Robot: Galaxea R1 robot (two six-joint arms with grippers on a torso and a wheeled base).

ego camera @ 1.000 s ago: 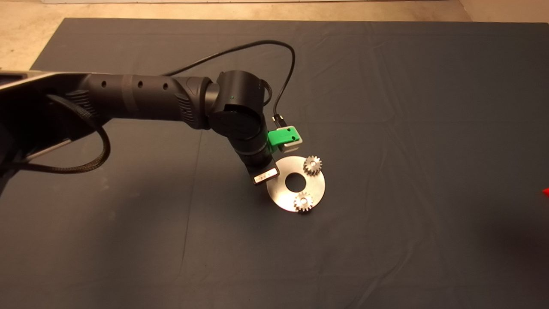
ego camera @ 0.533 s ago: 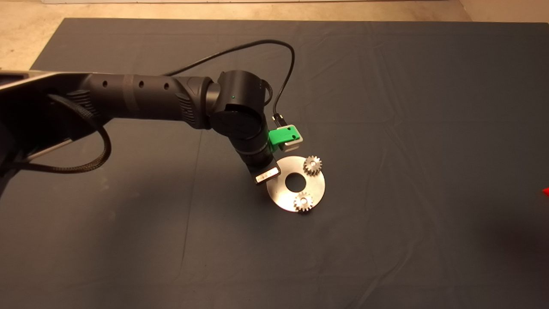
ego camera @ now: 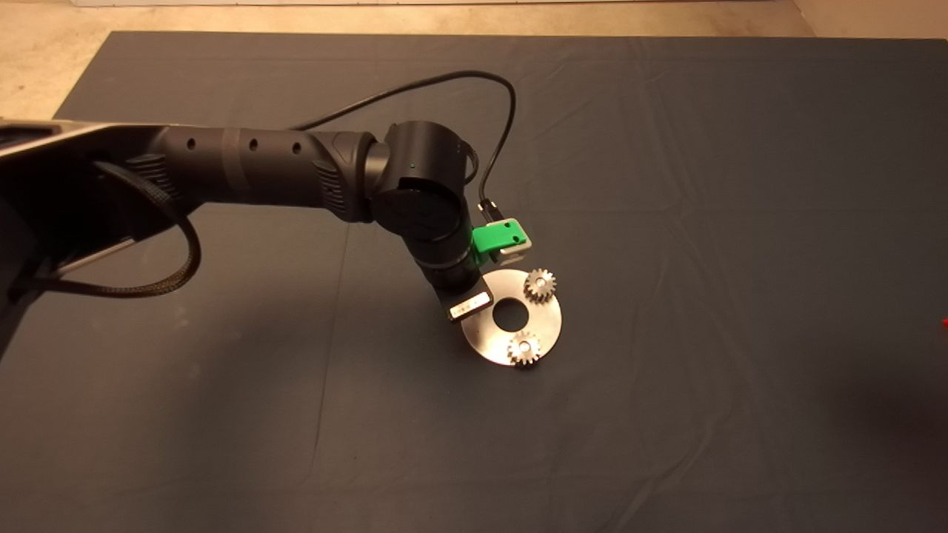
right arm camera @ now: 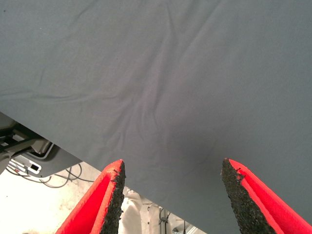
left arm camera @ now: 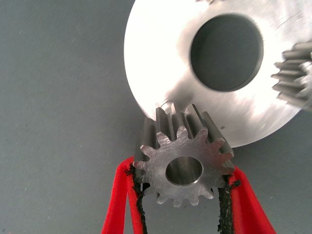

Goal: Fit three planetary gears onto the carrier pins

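Head view: the left tool [ego camera: 498, 244] reaches in from the left on a black arm and hangs over the far-left rim of the disc [ego camera: 548, 320]; its fingers are hidden under the wrist here. The disc is flat, round, shiny metal with a central hole and lies on the dark mat [ego camera: 666, 185] covering the desk. Two planetary gears sit on it: one gear [ego camera: 540, 285] at the far edge, a second gear [ego camera: 524, 348] at the near edge. Both are small, silvery and toothed. A black cable [ego camera: 474, 81] loops above the arm. Of the right tool only a red speck shows at the right edge.

Left wrist view: the left tool is closed on the third gear [left arm camera: 183, 158], its black pads [left arm camera: 139, 195] pressing opposite teeth, the red fingers narrowly spread to the gear's width. The gear is grey metal with straight-cut teeth and a smooth round bore facing the camera. It hangs over the disc's rim, and the tip of a carrier pin [left arm camera: 168, 106] shows just past its teeth; contact cannot be told. A seated gear shows blurred at the picture's edge.

Right wrist view: the right tool [right arm camera: 170, 197] is partly open and holds nothing. Its rough black pads frame wrinkled mat cloth, with floor and cables beyond the mat's edge.
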